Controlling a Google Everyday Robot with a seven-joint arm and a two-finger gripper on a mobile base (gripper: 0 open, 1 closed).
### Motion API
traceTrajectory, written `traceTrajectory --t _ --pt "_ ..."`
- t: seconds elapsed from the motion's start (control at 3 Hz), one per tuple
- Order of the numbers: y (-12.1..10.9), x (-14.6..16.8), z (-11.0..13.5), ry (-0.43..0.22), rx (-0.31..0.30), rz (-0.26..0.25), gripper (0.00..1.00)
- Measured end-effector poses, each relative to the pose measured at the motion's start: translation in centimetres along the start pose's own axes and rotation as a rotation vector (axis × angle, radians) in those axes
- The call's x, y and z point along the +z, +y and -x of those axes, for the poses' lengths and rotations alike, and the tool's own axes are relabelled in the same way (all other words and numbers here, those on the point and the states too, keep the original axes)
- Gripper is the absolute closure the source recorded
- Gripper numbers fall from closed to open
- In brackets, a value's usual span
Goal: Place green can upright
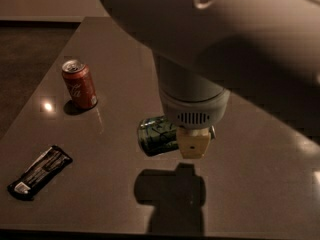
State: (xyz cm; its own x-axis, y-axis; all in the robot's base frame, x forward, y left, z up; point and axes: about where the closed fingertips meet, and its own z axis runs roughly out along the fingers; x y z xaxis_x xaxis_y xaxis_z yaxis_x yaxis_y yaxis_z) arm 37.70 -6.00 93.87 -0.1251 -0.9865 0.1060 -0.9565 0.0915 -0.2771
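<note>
The green can (pixel 157 135) lies on its side, held in the air a little above the dark table (pixel 260 184). Its shadow falls on the table just below it. My gripper (pixel 194 143) hangs from the big pale arm, is shut on the can's right end and covers that end. One cream finger (pixel 194 145) shows in front of the can.
A red cola can (pixel 79 84) stands upright at the left of the table. A black snack bar wrapper (pixel 40 171) lies near the front left corner. The table's front edge runs along the bottom of the view, and the floor lies beyond its left edge.
</note>
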Motion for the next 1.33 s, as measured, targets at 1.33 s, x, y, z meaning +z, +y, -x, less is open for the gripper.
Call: traceTrajectory --t 1.33 --pt "-2.3 -1.3 1.1 -0.029 -0.141 -0.080 1.00"
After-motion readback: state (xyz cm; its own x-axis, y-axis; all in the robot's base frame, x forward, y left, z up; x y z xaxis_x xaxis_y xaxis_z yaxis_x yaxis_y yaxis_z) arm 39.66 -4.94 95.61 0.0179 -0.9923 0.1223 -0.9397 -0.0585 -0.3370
